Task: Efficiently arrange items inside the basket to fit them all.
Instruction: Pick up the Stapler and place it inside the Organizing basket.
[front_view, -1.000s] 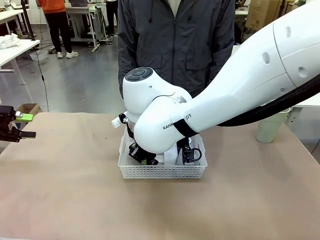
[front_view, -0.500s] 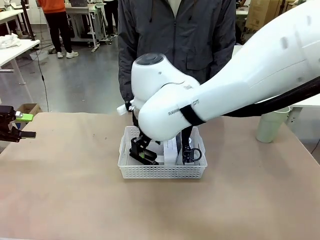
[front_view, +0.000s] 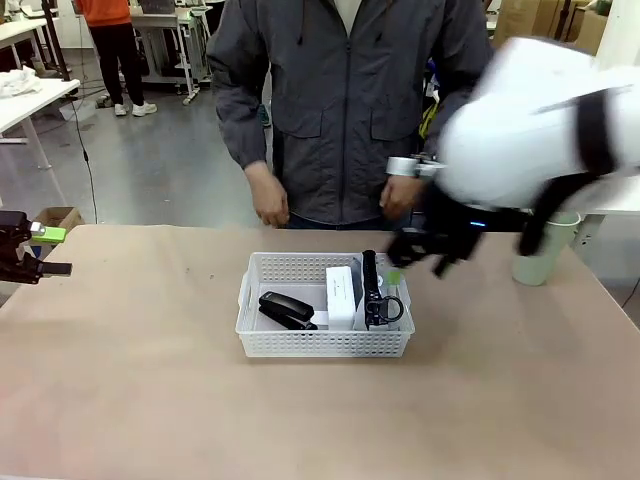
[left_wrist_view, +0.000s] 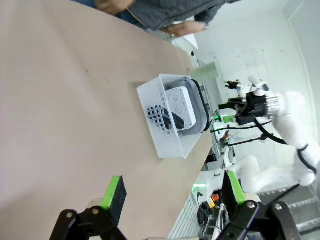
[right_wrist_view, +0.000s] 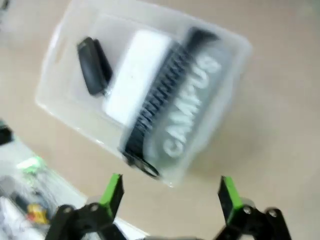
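The white basket (front_view: 325, 345) sits mid-table. Inside it lie a black stapler (front_view: 287, 310) at the left, a white boxy device (front_view: 341, 296) in the middle, and a grey "CAMPUS" pouch (right_wrist_view: 195, 105) with a black strap (front_view: 370, 290) at the right. A pale green cup (front_view: 543, 252) stands on the table at the far right, outside the basket. My right gripper (front_view: 415, 255), motion-blurred, hangs above the basket's right end. In its wrist view it (right_wrist_view: 170, 195) is open and empty. My left gripper (front_view: 55, 251) waits open at the table's left edge, far from the basket (left_wrist_view: 167, 145).
A person in a grey jacket stands at the far side, with one hand (front_view: 268, 205) and the other hand (front_view: 402, 195) hanging just beyond the basket. My right arm's large white body (front_view: 540, 120) crosses above the cup. Bare tabletop surrounds the basket in front and to the left.
My right gripper has risen out of the basket's left part and swung right, leaving the stapler lying there. The left arm has not moved.
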